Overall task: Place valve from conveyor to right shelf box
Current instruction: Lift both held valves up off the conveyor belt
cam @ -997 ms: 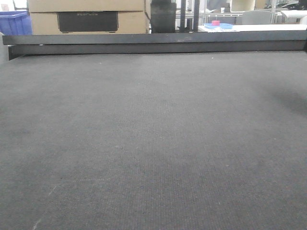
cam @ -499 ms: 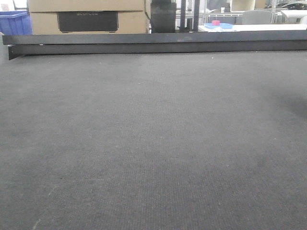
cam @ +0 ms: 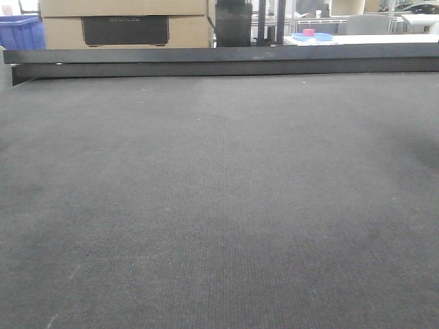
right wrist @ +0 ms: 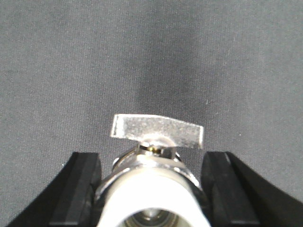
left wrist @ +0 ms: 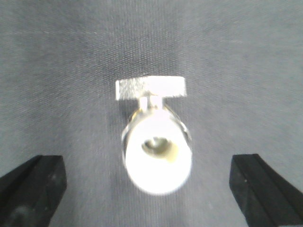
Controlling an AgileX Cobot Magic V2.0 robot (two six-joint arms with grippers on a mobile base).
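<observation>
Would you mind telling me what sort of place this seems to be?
Probably a factory or warehouse floor: a wide conveyor with a metal rail, stacked cardboard boxes and a blue bin behind it, and a metal valve lying on it.

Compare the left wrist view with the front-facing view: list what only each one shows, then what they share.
Only the left wrist view: the valve, its flat handle behind a white-capped end that faces the camera, sitting between the wide-apart black fingers of the open left hand, which do not touch it. Only the front-facing view: the dark rail, with cardboard boxes and a blue bin behind it; no valve or hand. Both: the grey woven conveyor.
</observation>
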